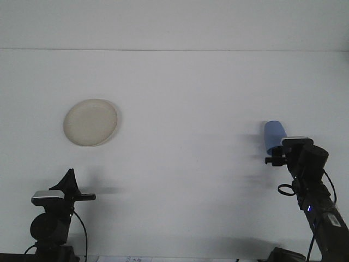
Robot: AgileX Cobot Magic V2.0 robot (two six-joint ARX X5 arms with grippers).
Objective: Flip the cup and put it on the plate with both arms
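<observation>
A blue cup lies on its side on the white table at the right, its lower half hidden behind my right arm. My right gripper is stretched forward and sits right at the cup's near end; its dark wrist body blocks the view of the contact. A round cream plate rests on the table at the left, with nothing on it. My left gripper stands at the near left edge, pointing level, its fingers together in a single point and holding nothing, well short of the plate.
The table's far edge meets a white wall along a line near the top of the view. A broad stretch of bare white surface lies between plate and cup. Cables hang from both arm bases at the bottom.
</observation>
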